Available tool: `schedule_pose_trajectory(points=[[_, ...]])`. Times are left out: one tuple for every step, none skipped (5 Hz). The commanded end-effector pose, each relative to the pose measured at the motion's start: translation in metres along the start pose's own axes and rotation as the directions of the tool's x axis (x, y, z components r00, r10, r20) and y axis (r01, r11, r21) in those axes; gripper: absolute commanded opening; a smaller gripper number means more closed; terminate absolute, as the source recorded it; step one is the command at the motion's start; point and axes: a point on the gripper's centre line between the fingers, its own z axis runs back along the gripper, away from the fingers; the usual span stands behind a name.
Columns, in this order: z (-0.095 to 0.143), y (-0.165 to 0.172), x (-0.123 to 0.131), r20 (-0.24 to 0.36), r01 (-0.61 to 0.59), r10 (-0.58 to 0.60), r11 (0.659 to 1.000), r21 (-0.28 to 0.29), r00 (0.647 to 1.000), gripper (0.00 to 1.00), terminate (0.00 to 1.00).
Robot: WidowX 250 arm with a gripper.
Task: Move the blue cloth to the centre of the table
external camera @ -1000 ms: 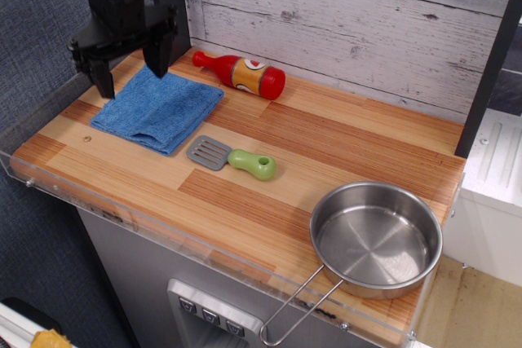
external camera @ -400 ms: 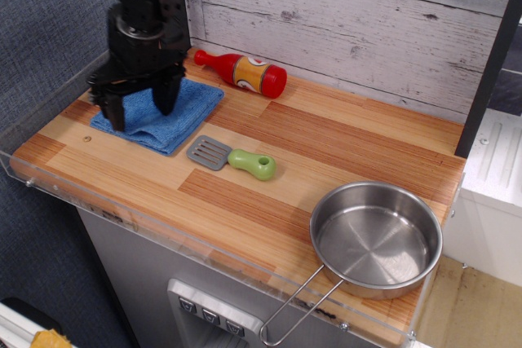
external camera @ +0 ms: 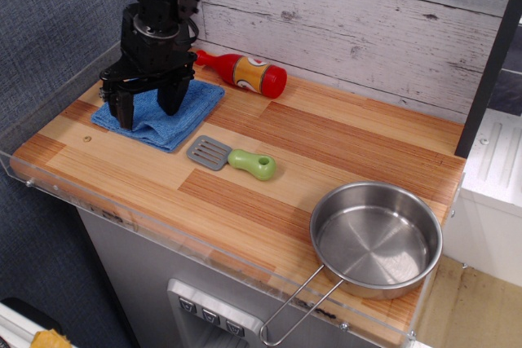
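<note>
We find the gripper (external camera: pixel 148 107) spread, its fingers planted on the blue cloth (external camera: pixel 160 108) directly beneath, at the table's (external camera: pixel 342 140) back-left corner. The cloth is not yet pinched. In our judgement the table's centre lies away to the right and nearer the camera, past the spatula (external camera: pixel 232 157)

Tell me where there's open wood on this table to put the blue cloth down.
The widest bare wood on the table lies mid-table, bordered by the ketchup bottle, spatula and steel pan. The front strip left of the pan is also free. The back-left corner is crowded: gripper on the blue cloth.
</note>
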Motion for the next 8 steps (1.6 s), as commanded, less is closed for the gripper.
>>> schedule_pose_trajectory(points=[[0.005, -0.006, -0.006, -0.022, -0.047, 0.044, 0.986, -0.159, 0.999, 1.0, 0.0], [0.011, 0.001, -0.007, -0.094, -0.164, 0.143, 0.941, -0.297, 0.985, 1.0, 0.0], [0.013, 0.004, -0.007, -0.092, -0.17, 0.149, 0.938, -0.302, 0.985, 1.0, 0.0], [0.011, 0.001, -0.011, -0.095, -0.147, 0.125, 0.946, -0.288, 0.988, 1.0, 0.0], [0.013, -0.006, -0.017, -0.081, -0.098, 0.078, 0.958, -0.269, 0.994, 1.0, 0.0], [0.014, -0.018, -0.03, -0.074, -0.035, 0.015, 0.961, -0.273, 0.997, 1.0, 0.0], [0.018, -0.027, -0.048, -0.074, 0.025, -0.048, 0.958, -0.286, 0.996, 1.0, 0.0], [0.024, -0.035, -0.066, -0.064, 0.078, -0.102, 0.953, -0.294, 0.993, 1.0, 0.0]])
